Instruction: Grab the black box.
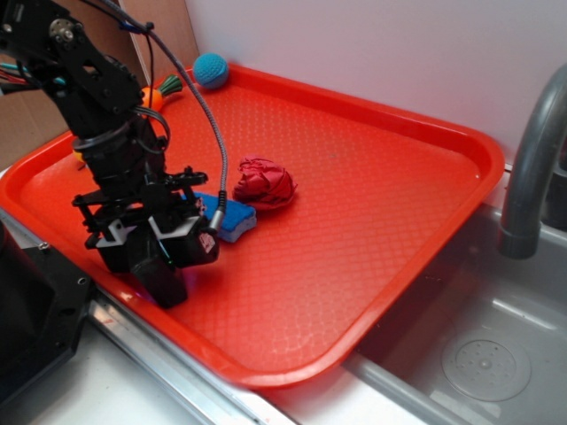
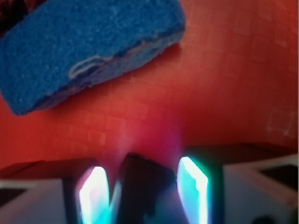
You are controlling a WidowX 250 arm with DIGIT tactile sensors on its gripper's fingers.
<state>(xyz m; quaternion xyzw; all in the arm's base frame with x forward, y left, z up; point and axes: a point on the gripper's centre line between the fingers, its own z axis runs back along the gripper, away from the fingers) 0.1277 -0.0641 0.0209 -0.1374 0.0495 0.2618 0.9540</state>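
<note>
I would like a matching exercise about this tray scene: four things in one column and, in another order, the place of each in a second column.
Things:
1. black box
2. blue sponge
3. red crumpled cloth
4. blue knitted ball

Places:
A. at the far corner of the orange tray
B. between the fingers of the pincer
C. near the middle of the tray, to the right of the sponge
D. on the tray just beyond the pincer

Pairs: 1-B, 2-D, 3-C, 4-A
</note>
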